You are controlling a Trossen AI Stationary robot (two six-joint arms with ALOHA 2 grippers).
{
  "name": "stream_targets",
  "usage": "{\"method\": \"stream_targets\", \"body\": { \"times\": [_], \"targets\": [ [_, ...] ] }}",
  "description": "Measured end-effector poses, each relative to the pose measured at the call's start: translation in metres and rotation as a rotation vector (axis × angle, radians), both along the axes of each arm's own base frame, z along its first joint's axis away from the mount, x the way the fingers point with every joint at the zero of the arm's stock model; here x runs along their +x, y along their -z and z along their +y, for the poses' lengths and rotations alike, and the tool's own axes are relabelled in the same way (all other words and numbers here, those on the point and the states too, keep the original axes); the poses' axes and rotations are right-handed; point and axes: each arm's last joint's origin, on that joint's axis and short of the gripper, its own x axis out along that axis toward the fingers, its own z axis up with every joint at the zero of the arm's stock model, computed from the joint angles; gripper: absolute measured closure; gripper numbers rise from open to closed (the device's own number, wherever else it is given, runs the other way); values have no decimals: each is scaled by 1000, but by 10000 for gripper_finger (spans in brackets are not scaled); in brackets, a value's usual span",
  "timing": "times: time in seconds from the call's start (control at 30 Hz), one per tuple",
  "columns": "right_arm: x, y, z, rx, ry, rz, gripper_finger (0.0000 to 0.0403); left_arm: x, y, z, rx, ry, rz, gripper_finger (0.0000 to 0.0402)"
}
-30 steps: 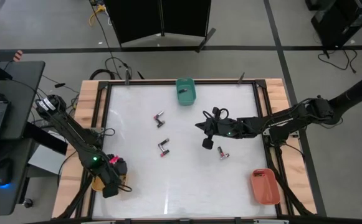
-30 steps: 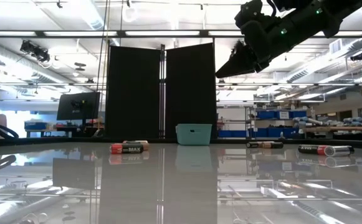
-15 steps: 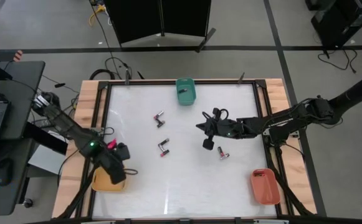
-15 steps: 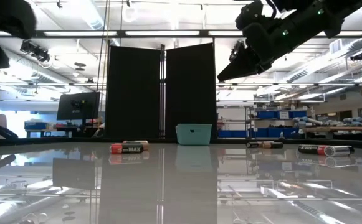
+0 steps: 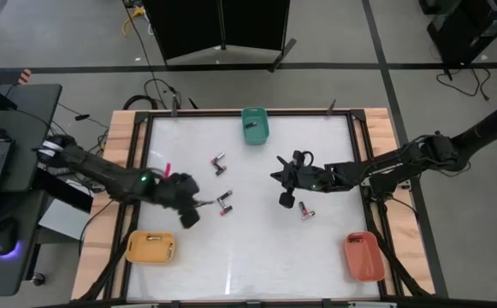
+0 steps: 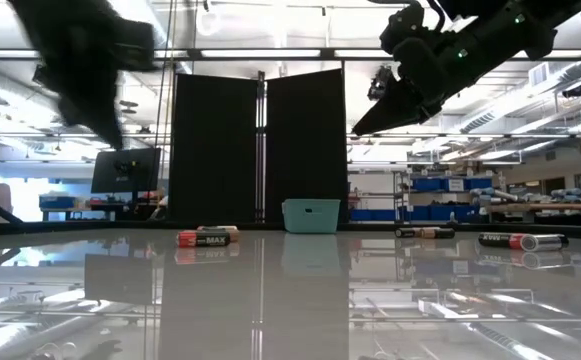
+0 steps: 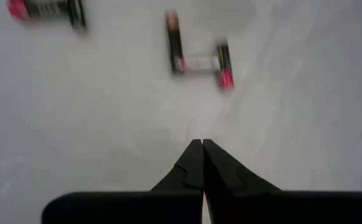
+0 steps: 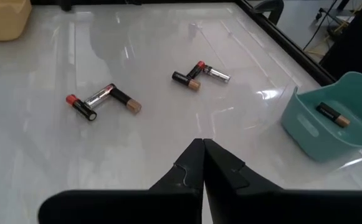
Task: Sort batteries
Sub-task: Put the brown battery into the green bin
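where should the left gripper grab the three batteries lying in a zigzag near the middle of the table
Judging by the pose: the three batteries lie flat, touching end to end in a zigzag, so one must be taken alone. Come straight down with the left gripper, now shut beside them, opened across the middle of an outer cell's barrel, fingers astride its round sides, clear of the joined end.

High view looks straight down on the whole tabletop point(image 5: 248, 257), both arms in frame; low view sits at tabletop height, level, facing the dark panels and room behind; left wrist view looks steeply down, close on a group of three batteries; right wrist view looks across the tabletop, sharing that group point(image 8: 101, 101) and the teal tray point(image 8: 330, 124) with high view.
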Motion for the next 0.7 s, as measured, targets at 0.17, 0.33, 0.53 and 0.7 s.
{"method": "stream_targets", "body": {
  "times": [0.17,0.33,0.53,0.7],
  "targets": [
    [-1,1,3,8,-5,7,386,30,13,21,29,57,-32,380],
    [-1,1,5,13,-11,6,389,50,28,33,39,124,-36,343],
    [-1,1,7,13,-16,6,385,63,40,39,77,157,-43,290],
    [-1,1,7,10,-11,4,389,74,48,44,108,150,-69,257]
  ]
}}
